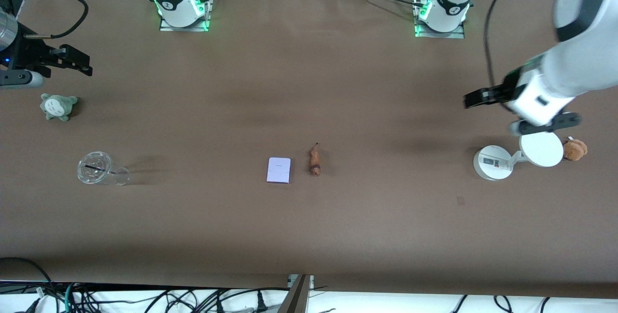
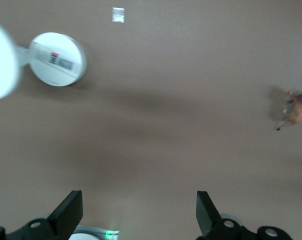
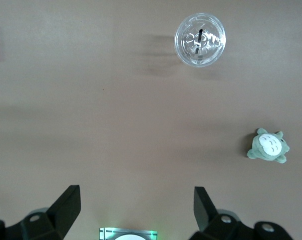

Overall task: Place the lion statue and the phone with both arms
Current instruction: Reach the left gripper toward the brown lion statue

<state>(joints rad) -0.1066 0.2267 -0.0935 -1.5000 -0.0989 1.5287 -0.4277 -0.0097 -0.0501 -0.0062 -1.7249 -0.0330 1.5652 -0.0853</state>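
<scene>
Phone and lion statue lie side by side mid-table; left gripper and right gripper hover wide open, empty, at opposite table ends

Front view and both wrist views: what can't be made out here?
- phone: cut by the right wrist view's edge; printing too small in front view.
- lion statue: clipped at the left wrist view's edge.
- brown plush: partly hidden by the white stand disc, front view.
- right gripper: arm runs off the frame edge.

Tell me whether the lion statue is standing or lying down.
Lying down: the lion statue rests lengthwise on the table, its legs sticking out sideways in the left wrist view, beside the phone.
</scene>
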